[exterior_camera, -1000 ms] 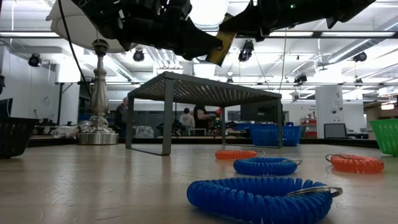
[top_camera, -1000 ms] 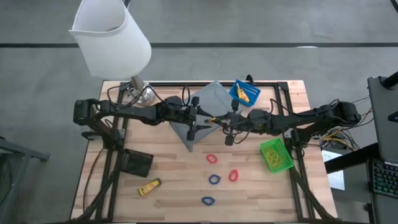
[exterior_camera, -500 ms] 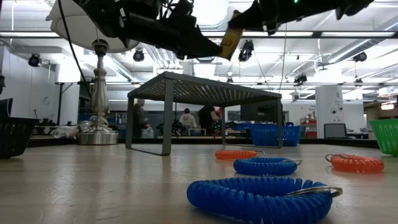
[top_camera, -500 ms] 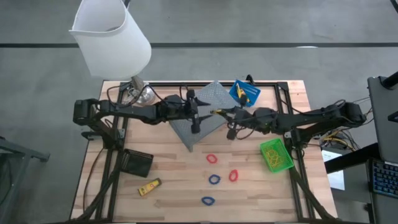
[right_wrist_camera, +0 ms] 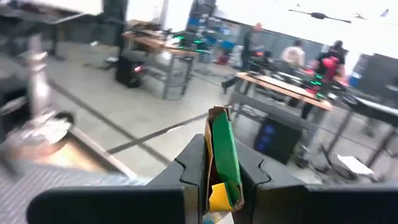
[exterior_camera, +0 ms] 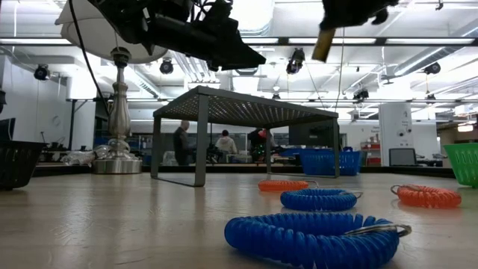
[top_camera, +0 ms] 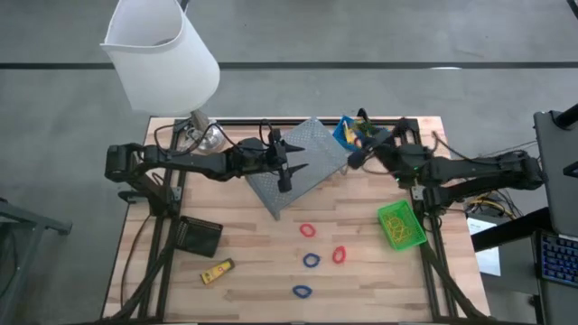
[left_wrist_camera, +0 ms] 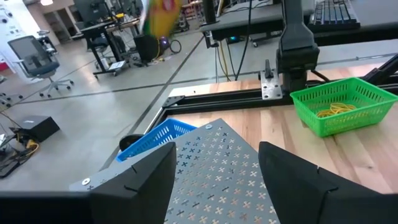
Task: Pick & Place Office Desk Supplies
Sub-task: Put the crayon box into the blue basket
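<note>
My right gripper (top_camera: 354, 156) hangs in the air beside the blue bin (top_camera: 355, 134) at the table's far right. It is shut on a small yellow oblong piece (exterior_camera: 323, 46). My left gripper (top_camera: 289, 170) is open with nothing in it, above the grey perforated stand (top_camera: 302, 153). A second yellow piece (top_camera: 217, 271) lies flat on the near left of the table, beside the black bin (top_camera: 200, 236). Red and blue loops (top_camera: 312, 260) lie flat on the near middle. The green bin (top_camera: 400, 224) stands at the right. My right gripper pinches the yellow piece (right_wrist_camera: 216, 186) between its two fingers. In the right wrist view the piece stands edge-on and reaches out past the fingertips (right_wrist_camera: 194, 163). In the low view it hangs tilted below the gripper, clear of the table and the stand.
A lamp with a white shade (top_camera: 163, 54) and a metal base (top_camera: 203, 135) stands at the far left corner. The stand takes up the far middle. The blue bin holds yellow pieces; the green bin (left_wrist_camera: 342, 102) holds yellow bands. People show in the room behind.
My right gripper has drawn away from my left gripper with the yellow piece, rising and going toward the table's far right, up to the blue bin, and it has turned. The piece has stayed in its fingers. My left gripper has swung slightly in place over the stand.
</note>
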Action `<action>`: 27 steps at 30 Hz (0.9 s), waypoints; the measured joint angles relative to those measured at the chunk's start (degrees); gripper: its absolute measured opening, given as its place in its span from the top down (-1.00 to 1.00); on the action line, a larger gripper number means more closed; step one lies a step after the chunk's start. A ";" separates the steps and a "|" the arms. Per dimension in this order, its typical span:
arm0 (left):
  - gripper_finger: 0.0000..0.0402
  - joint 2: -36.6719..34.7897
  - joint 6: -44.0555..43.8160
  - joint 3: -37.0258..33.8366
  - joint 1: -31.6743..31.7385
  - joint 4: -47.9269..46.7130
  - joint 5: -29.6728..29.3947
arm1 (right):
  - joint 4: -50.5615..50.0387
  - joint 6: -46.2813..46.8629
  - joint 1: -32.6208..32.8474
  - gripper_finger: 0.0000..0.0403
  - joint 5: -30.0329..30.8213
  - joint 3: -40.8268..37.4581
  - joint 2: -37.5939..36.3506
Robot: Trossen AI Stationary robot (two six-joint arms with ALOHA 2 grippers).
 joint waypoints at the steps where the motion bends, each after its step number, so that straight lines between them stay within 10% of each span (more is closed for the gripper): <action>1: -0.13 0.00 0.00 0.00 0.00 0.00 0.00 | -1.24 0.83 -0.89 0.83 0.27 0.79 -0.90; 8: -0.09 0.00 0.00 0.00 0.02 0.09 0.00 | -16.18 7.59 -10.48 0.83 -0.81 8.27 -3.31; 17: -0.08 0.00 0.00 0.00 0.07 -0.48 0.00 | -41.35 27.51 -27.78 0.83 -17.74 18.17 2.02; 27: -0.07 0.00 0.02 -0.01 0.07 -1.86 0.00 | -42.66 29.03 -33.76 0.83 -22.90 18.19 13.08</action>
